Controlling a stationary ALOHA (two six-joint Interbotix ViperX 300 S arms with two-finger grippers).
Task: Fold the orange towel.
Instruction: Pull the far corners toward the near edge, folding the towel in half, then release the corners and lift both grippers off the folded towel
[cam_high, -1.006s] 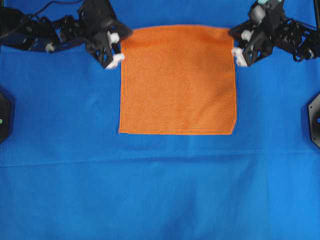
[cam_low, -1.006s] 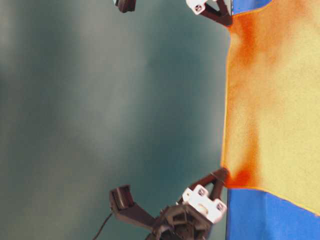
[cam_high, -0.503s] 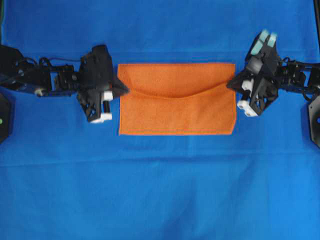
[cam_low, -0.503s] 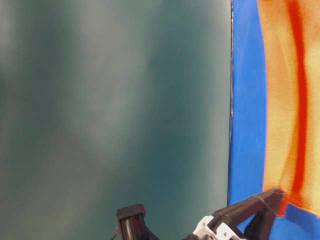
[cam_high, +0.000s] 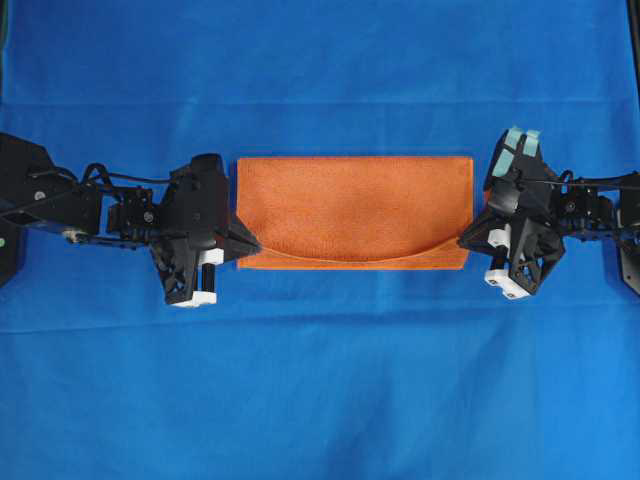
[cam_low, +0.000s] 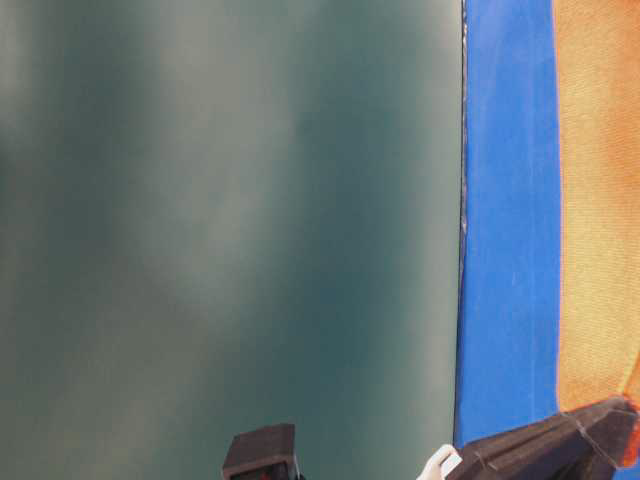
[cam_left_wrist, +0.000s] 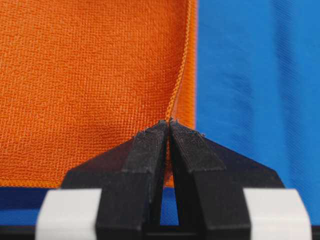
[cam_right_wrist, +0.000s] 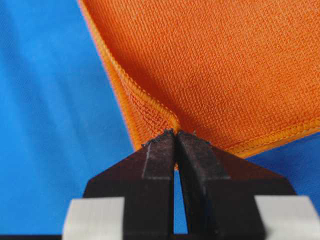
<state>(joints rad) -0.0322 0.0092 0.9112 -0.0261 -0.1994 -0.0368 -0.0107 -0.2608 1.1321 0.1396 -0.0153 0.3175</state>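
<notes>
- The orange towel (cam_high: 352, 210) lies folded in half on the blue cloth (cam_high: 320, 380) covering the desk, forming a wide rectangle between the two arms.
- The left gripper (cam_high: 250, 246) is clenched on the near left corner of the upper layer; the right gripper (cam_high: 464, 240) is clenched on the near right corner.
- Procedure: lower both corners until the carried hem aligns with the hem beneath. The middle of that hem sags toward the near edge while both pinched corners sit short of it; draw the corners gently apart to remove slack before release.
- Change from the earlier frame: half a second ago the carried hem crossed mid-towel; it now reaches the near edge.
</notes>
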